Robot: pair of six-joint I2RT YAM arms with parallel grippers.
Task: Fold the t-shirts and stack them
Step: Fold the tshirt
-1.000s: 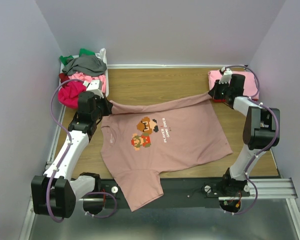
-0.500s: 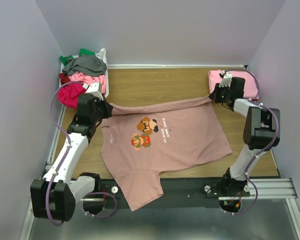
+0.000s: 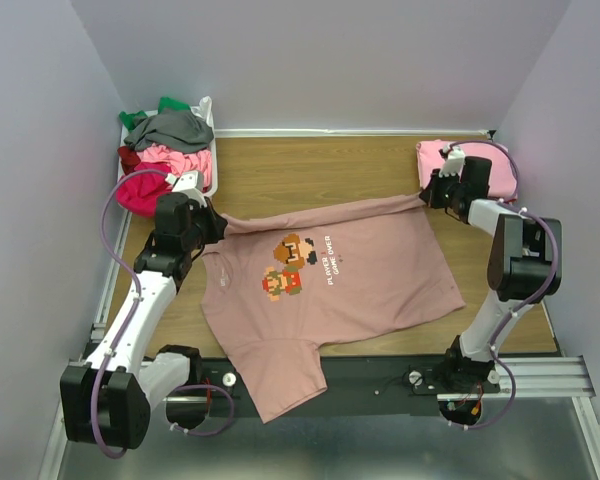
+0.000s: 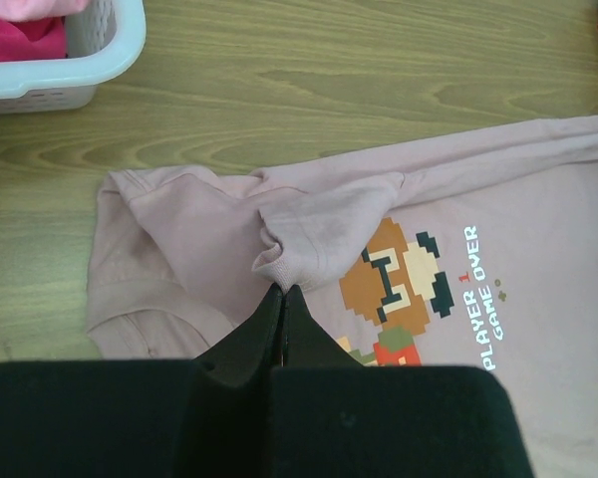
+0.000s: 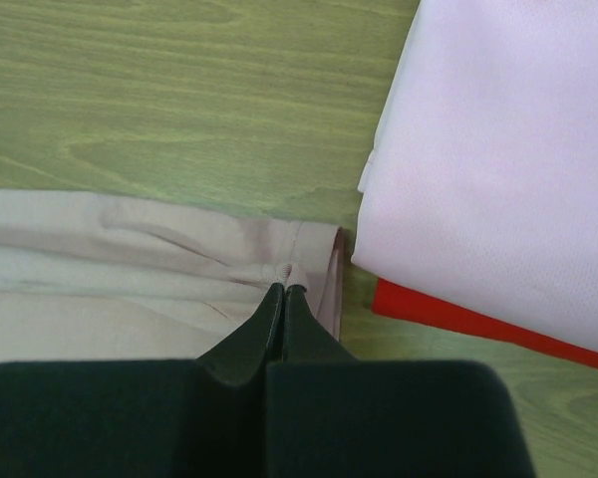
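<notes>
A dusty-pink t-shirt (image 3: 370, 280) with a pixel-art print and white text lies spread on the wooden table, its near sleeve hanging over the front edge. My left gripper (image 3: 212, 222) is shut on a bunched fold of its far-left edge (image 4: 284, 261). My right gripper (image 3: 427, 192) is shut on a pinch at the shirt's far-right corner (image 5: 289, 271). The far edge runs stretched between the two grippers. A folded stack, pale pink shirt (image 5: 508, 169) over a red one (image 5: 458, 314), lies just right of the right gripper.
A white basket (image 3: 212, 150) at the back left holds crumpled shirts in grey (image 3: 170, 125), green, pink and bright pink (image 3: 140, 188). The folded stack (image 3: 500, 165) sits at the back right by the wall. Purple walls close in on three sides.
The left arm has drawn back toward the near side and lowered slightly, bringing its pinched shirt edge with it. The right gripper has shifted slightly toward the near side, still holding the corner.
</notes>
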